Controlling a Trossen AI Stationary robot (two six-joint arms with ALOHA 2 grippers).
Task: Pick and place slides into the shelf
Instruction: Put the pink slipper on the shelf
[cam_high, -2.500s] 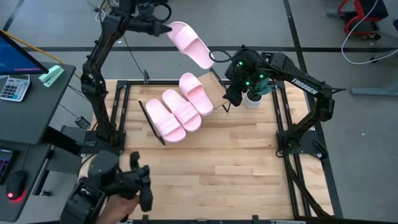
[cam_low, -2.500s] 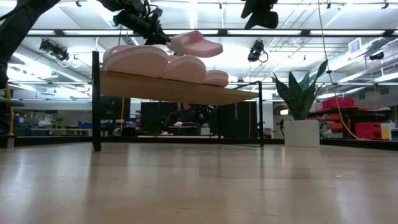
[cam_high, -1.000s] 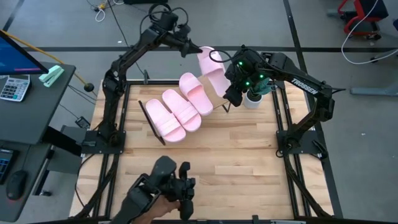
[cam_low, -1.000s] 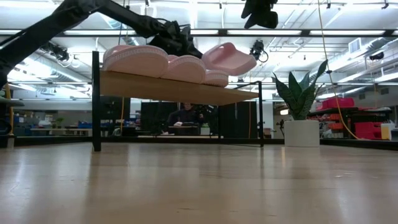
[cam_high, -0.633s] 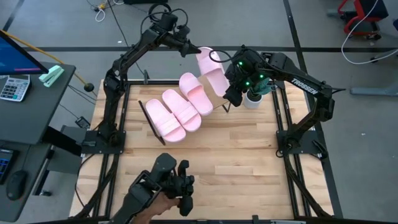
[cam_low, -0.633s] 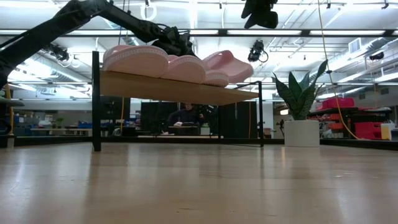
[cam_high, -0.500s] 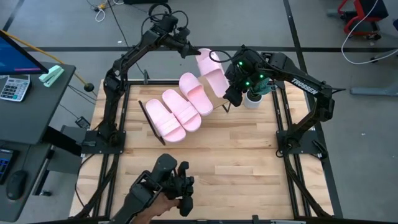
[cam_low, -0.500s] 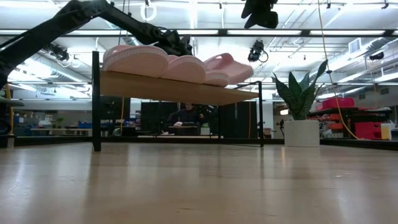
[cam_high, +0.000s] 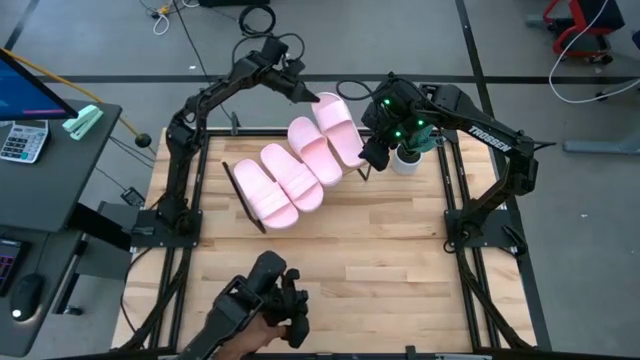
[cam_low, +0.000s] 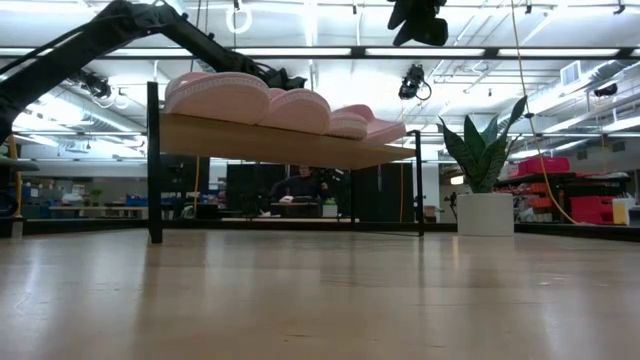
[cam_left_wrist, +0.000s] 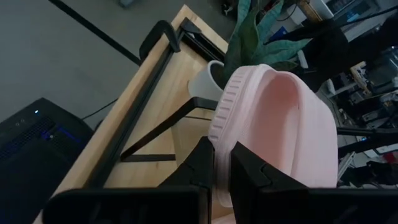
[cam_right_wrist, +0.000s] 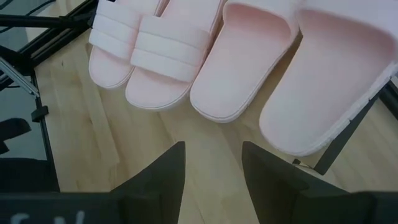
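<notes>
I'm working in a robotics lab: open hall with ceiling strip lights (cam_low: 330, 52), grey taped floor (cam_high: 400, 40), desk monitor (cam_high: 25, 85), seated person (cam_low: 298, 186) behind.

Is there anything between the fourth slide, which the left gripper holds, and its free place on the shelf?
Nothing visible stands in the way. The left gripper pinches the rim of the fourth slide, which already lies at the end of the shelf beside the other three slides. The right gripper hovers close by, open.
</notes>
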